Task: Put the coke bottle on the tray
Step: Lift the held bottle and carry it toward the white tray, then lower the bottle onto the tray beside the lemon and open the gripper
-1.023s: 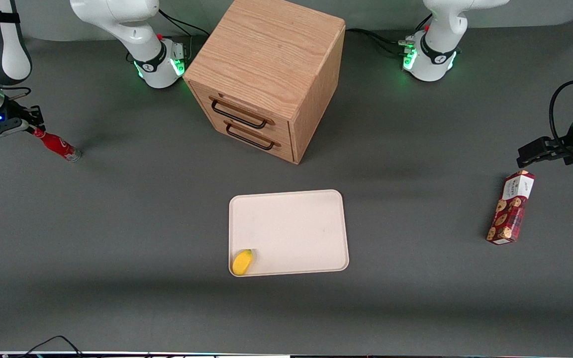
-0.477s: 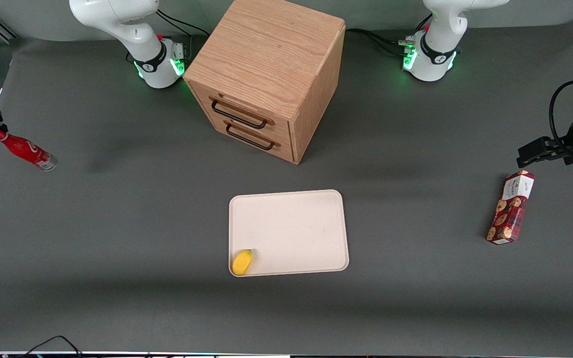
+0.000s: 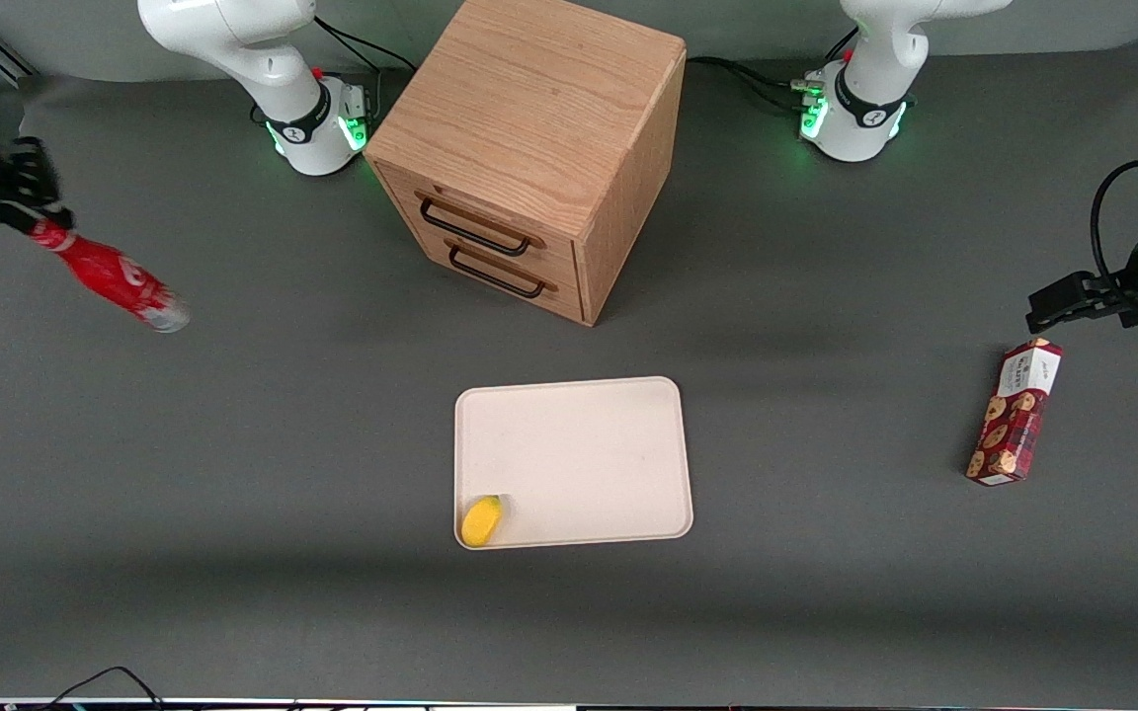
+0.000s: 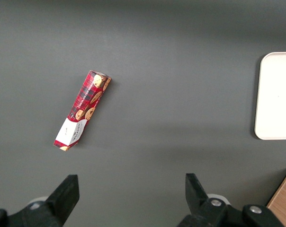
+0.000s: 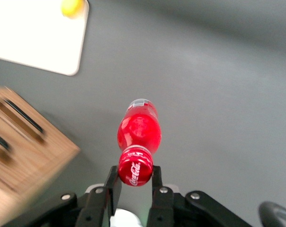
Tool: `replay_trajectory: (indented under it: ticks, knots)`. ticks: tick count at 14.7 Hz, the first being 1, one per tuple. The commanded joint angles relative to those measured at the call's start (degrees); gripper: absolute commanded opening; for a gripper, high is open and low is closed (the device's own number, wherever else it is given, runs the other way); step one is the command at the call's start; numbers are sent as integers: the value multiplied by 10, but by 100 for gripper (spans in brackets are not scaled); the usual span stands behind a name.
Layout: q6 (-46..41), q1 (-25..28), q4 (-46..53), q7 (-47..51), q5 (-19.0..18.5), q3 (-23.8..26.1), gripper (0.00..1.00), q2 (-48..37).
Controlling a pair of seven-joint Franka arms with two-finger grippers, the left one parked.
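The coke bottle (image 3: 110, 276) is a slim red bottle with white script, held by its red cap in my gripper (image 3: 40, 225) at the working arm's end of the table, lifted above the table. In the right wrist view the two fingers clamp the cap (image 5: 135, 172) and the bottle (image 5: 139, 132) hangs below them. The cream-beige tray (image 3: 589, 444) lies near the table's middle, nearer the front camera than the cabinet, well away from the bottle. It also shows in the right wrist view (image 5: 34, 40) and in the left wrist view (image 4: 278, 94).
A small yellow object (image 3: 481, 520) lies in the tray's corner nearest the camera. A wooden drawer cabinet (image 3: 529, 148) stands farther from the camera than the tray. A red-and-white cookie box (image 3: 1014, 412) lies toward the parked arm's end.
My gripper with the bottle swung out toward the table's edge, then came back inward and higher. The bottle now looks larger and blurred with motion.
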Motion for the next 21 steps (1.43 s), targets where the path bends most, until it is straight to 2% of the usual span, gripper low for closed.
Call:
replay_trajectory:
  ticks: [1, 2, 6, 9, 11, 18, 19, 20, 21]
  knots:
    - [-20, -17, 85, 165, 19, 96, 8, 102]
    - [17, -20, 85, 240, 19, 144, 8, 130]
    - [154, -18, 78, 430, 6, 234, 8, 224]
    - [234, -14, 62, 528, -79, 287, 8, 290]
    - [264, -12, 48, 566, -109, 297, 8, 319]
    - [377, -13, -52, 601, -146, 297, 10, 346]
    - [376, -12, -50, 606, -146, 297, 39, 349]
    - [375, -13, -46, 604, -145, 297, 99, 349]
    - [369, -14, -34, 601, -145, 297, 100, 344]
